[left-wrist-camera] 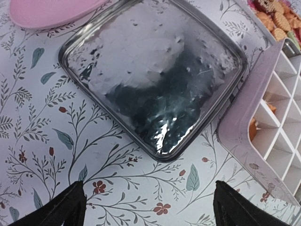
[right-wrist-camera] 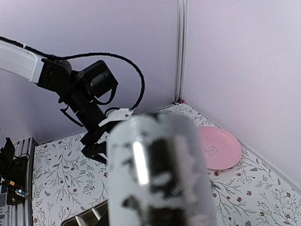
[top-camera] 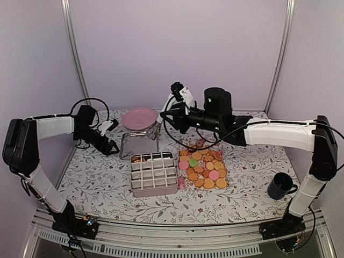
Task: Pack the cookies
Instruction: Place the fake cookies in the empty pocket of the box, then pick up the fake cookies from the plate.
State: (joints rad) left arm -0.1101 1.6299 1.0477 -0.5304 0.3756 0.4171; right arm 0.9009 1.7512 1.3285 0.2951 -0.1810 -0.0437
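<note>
On the flowered table (top-camera: pixel 97 177), most of the cookies (top-camera: pixel 203 167) lie heaped just right of a pink divided box (top-camera: pixel 155 189), with a few in its back row. The left pincer (left-wrist-camera: pixel 149 190) hangs spread wide above a clear square dish (left-wrist-camera: pixel 150 80). The right pincer (top-camera: pixel 164 122) has a clear jar (right-wrist-camera: pixel 157 174) close before it, and whether it grips I cannot tell.

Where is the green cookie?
In the top view, the green cookie lies among the orange cookies, just right of the grid box.
</note>
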